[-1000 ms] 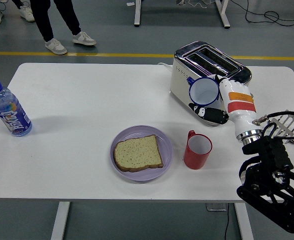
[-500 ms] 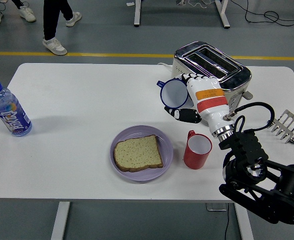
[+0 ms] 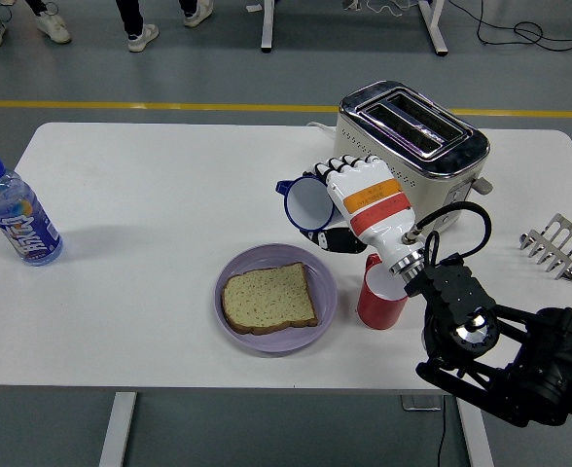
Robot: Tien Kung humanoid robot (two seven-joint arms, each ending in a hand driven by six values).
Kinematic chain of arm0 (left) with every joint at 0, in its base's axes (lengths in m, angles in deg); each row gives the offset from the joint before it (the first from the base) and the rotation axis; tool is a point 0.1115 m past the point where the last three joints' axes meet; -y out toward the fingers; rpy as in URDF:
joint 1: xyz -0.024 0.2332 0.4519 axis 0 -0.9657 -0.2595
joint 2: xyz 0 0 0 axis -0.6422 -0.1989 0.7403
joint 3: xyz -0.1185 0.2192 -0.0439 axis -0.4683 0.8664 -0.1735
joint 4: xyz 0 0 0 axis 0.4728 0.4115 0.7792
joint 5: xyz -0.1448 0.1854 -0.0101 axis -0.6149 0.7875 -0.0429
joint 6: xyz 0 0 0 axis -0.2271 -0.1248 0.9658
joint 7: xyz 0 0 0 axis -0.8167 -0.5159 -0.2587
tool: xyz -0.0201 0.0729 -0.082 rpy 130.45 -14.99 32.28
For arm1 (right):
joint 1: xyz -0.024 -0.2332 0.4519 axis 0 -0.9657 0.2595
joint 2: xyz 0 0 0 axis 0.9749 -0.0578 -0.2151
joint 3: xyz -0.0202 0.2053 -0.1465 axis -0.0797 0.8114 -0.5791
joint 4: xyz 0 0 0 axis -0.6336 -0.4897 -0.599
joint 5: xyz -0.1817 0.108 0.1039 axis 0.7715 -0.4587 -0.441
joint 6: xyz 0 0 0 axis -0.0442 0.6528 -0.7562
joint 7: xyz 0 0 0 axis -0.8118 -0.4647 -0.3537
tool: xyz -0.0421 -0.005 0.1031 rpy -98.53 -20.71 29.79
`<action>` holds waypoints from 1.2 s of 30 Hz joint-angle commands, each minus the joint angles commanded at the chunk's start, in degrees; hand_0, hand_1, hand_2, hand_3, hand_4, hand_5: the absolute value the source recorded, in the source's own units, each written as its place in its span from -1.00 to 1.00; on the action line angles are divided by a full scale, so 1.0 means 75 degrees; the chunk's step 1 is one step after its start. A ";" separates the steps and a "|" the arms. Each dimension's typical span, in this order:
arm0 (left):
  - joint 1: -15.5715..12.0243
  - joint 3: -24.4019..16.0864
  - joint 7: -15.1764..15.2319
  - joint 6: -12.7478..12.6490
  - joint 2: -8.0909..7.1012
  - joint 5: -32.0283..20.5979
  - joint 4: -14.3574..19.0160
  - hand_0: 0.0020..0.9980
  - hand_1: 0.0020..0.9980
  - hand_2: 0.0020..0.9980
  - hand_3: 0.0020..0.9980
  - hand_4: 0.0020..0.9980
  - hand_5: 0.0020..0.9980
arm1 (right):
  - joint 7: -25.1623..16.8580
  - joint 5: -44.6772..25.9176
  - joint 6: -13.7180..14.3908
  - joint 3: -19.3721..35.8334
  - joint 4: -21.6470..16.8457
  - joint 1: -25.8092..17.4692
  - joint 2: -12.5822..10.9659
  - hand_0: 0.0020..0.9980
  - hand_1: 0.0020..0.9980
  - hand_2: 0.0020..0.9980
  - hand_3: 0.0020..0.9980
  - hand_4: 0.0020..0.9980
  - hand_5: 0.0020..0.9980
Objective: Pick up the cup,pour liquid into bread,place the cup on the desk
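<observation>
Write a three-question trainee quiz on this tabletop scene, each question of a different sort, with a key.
1. True or false: the right hand grips the blue-rimmed white cup, held roughly upright.
2. What lies on the purple plate?
A. a fork
B. a slice of bread
C. a bottle cap
3. Fill in: the water bottle stands near the table's ___ edge.

Key:
1. True; the cup's mouth faces mostly up, and it is held above the table beside the toaster.
2. B
3. Left. The red mug stands just right of the plate, and a small metal rack sits at the far right.
</observation>
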 joint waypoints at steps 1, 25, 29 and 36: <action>-0.0002 -0.0003 -0.0002 0.0000 0.0001 0.0006 0.0000 0.37 0.39 0.40 0.11 -0.49 1.00 | 0.0001 0.0000 0.0011 -0.0009 0.0020 0.0012 0.0005 -0.21 -0.56 -0.25 -0.13 0.52 -0.62; -0.0061 -0.0038 -0.0023 -0.0003 0.0014 0.0017 0.0009 0.37 0.39 0.41 0.11 -0.49 1.00 | 0.0239 0.0000 0.0161 -0.1603 0.0403 0.1611 -0.0083 -0.04 -0.44 -0.18 -0.11 0.49 -0.65; -0.0043 -0.0025 -0.0021 -0.0006 0.0016 -0.0015 0.0013 0.38 0.40 0.41 0.11 -0.49 1.00 | 0.0225 0.0000 0.0161 -0.2036 0.0481 0.2029 -0.0097 -0.01 -0.43 -0.17 -0.10 0.48 -0.68; -0.0027 -0.0008 -0.0014 -0.0010 0.0013 -0.0055 0.0019 0.38 0.40 0.41 0.11 -0.49 1.00 | -0.0183 0.0000 -0.0073 -0.2324 0.0559 0.2707 -0.0060 0.01 -0.43 -0.17 -0.10 0.47 -0.69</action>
